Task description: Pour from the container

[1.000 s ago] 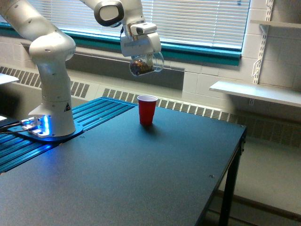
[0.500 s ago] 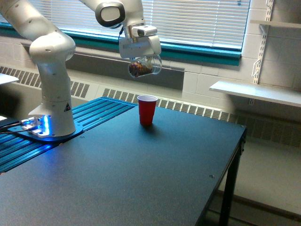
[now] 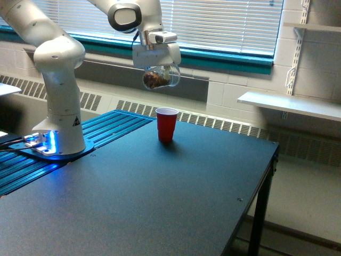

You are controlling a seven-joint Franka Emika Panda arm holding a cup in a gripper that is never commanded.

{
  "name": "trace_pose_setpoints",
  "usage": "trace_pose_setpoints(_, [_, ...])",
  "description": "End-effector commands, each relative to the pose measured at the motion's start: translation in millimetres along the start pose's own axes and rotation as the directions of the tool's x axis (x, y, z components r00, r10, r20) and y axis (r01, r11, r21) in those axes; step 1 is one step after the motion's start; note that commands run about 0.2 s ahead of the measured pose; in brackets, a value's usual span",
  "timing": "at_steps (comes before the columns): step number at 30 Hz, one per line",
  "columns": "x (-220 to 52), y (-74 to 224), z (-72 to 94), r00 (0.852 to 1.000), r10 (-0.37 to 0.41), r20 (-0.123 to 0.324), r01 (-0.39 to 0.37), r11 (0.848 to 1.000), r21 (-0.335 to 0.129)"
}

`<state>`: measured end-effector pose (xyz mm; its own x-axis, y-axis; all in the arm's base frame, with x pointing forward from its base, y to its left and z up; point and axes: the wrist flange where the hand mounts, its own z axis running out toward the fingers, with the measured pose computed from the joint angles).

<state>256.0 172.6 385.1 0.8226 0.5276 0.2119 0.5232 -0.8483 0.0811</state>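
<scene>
The robot's white gripper (image 3: 158,68) is closed around the small clear plastic cup (image 3: 160,78), holding it up in the air above the tall red plastic cup (image 3: 166,124) and a bit toward the exterior view's left. The clear cup is tipped on its side with brown bits inside, probably so they can slide toward its rim. The red cup stands upright with its mouth open on the dark flat table (image 3: 176,197), likely so it can catch them.
</scene>
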Motion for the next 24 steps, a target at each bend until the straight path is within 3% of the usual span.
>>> trace_pose_setpoints(1, [-12, -6, 12.1, 0.999, -0.032, 0.041, 0.032, 0.999, 0.002])
trace_pose_setpoints(24, [-16, -20, 28.2, 0.989, -0.09, 0.115, 0.091, 0.996, 0.0])
